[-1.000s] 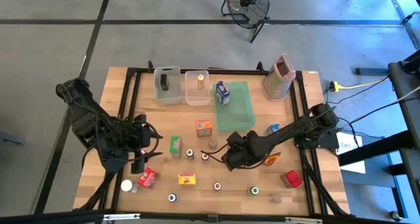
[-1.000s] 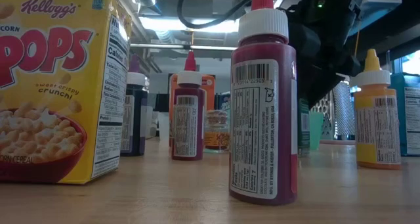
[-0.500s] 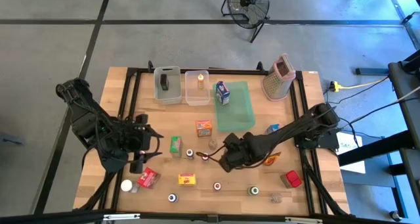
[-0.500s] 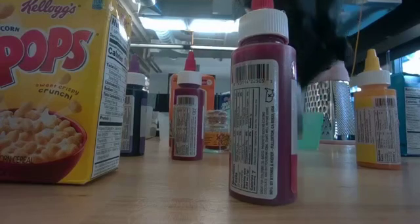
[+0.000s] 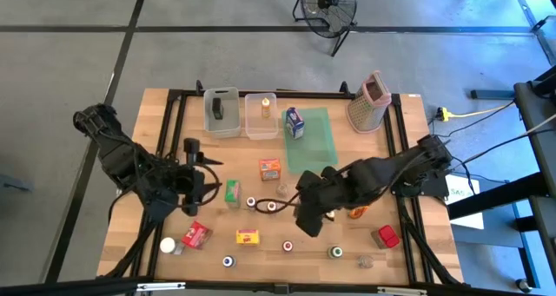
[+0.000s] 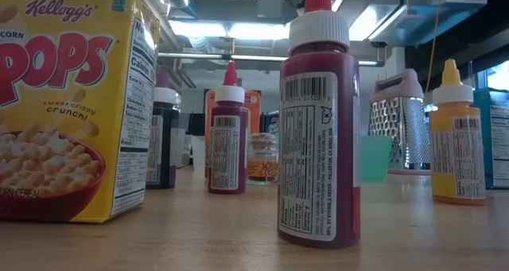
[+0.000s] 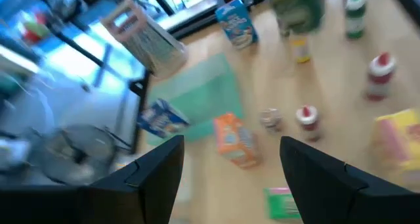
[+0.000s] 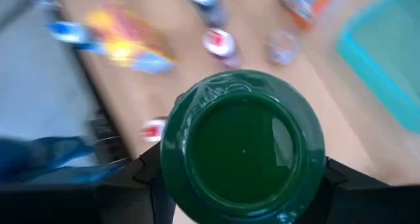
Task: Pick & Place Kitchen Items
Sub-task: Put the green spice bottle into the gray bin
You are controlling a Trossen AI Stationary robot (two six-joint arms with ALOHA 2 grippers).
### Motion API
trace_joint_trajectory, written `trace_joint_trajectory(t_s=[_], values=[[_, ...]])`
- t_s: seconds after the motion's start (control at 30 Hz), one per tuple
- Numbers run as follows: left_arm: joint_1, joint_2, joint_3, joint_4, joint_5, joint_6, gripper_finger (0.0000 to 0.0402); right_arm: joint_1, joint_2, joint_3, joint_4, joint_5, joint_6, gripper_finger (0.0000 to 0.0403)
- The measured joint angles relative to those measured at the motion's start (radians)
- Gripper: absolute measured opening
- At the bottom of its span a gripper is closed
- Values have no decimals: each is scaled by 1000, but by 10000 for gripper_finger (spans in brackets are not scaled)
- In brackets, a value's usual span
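The right gripper [image 8: 243, 184] has its two dark fingers [image 8: 147, 168] pinched on either side of a dark green bottle [image 8: 243, 145], seen bottom-on from the wrist, so the bottle is lifted clear of the table. From above, that gripper [image 5: 310, 216] hangs over the middle of the wooden table [image 5: 382, 157], just near of the flat green tray [image 5: 314, 148], with a red-capped jar [image 5: 271, 207] just to its left. The left gripper [image 7: 230, 178] has its fingers [image 7: 154, 168] spread apart with nothing between them; from above it [image 5: 198, 190] sits over the left part of the table, beside a small green carton [image 5: 232, 192]. An orange carton [image 5: 270, 167] stands at the tray's left edge, a blue carton [image 5: 294, 121] on the tray's far corner. Two clear bins [image 5: 221, 112] and a box grater [image 5: 368, 100] line the far edge. Near the low camera stand a yellow cereal box [image 6: 67, 104] and a dark red bottle [image 6: 318, 128].
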Motion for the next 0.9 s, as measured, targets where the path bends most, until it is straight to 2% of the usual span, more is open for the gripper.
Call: trace_joint_trajectory(t_s=[0.2, 0.3, 0.4, 0.6, 0.8, 0.9], values=[[35, 0, 0, 146, -40, 483, 247, -8, -1, 183, 54, -45, -71, 206], [49, 0, 0, 236, -39, 697, 247, -13, -2, 216, 106, -70, -99, 206], [66, 0, 0, 304, 10, 840, 247, -17, -1, 218, 186, -165, -129, 206], [150, 7, 0, 394, 224, 1018, 241, -15, 31, 220, 300, -376, -119, 206], [247, 50, 0, 464, 455, 1086, 226, -16, 68, 220, 364, -499, -99, 206], [269, 74, 0, 493, 524, 1128, 222, -17, 89, 220, 364, -526, -96, 206]])
